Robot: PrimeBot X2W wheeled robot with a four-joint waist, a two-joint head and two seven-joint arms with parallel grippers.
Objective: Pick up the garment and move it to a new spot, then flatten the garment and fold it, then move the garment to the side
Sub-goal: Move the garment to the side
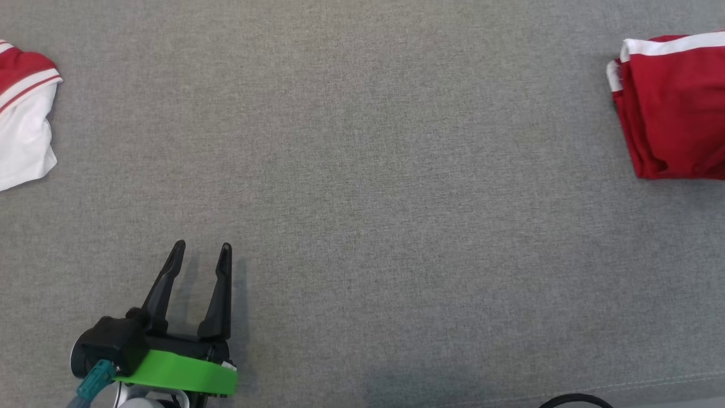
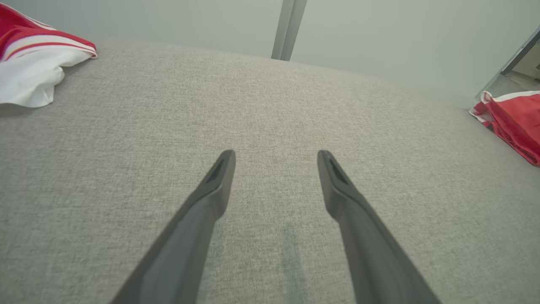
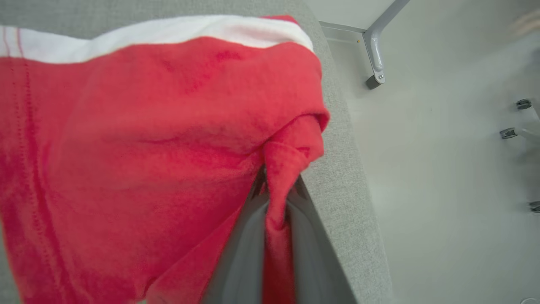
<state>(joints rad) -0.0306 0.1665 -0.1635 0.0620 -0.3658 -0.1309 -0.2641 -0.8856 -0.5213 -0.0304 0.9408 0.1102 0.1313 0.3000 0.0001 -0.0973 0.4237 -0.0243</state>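
The red garment (image 1: 674, 107) with a white band lies folded at the right edge of the grey fabric table (image 1: 362, 170). The left wrist view has the red garment (image 2: 517, 118) at its far right. In the right wrist view my right gripper (image 3: 276, 185) is shut on a bunched fold of the red garment (image 3: 147, 147), close to the table's right edge. My left gripper (image 1: 203, 245) rests low over the table near the front left, open with nothing between its fingers, far from the garment. From its own wrist, the left gripper (image 2: 276, 154) has bare table between the fingers.
A second garment, red and white with striped trim (image 1: 22, 124), lies crumpled at the table's left edge. Beyond the right edge are pale floor, a metal table leg (image 3: 375, 50) and chair casters (image 3: 510, 133). A black cable (image 1: 575, 399) curves at the front.
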